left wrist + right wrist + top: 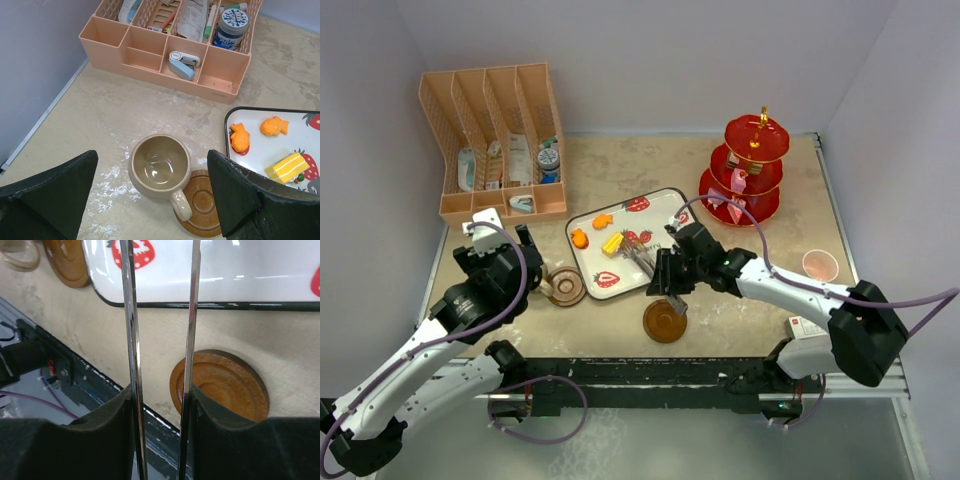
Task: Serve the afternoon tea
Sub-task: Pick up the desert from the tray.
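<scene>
While the tan mug stands upright at the lower left of the desk, its handle reaching over a brown saucer just beside it, the left tool hangs above it with fingers wide apart. A second saucer lies at bottom centre, just below a white strawberry tray carrying a yellow cake and two orange sweets. The right tool is partly open around metal tongs reaching over the tray. The red stand is upper right, the pink mug at the right edge, and a peach rack upper left.
</scene>
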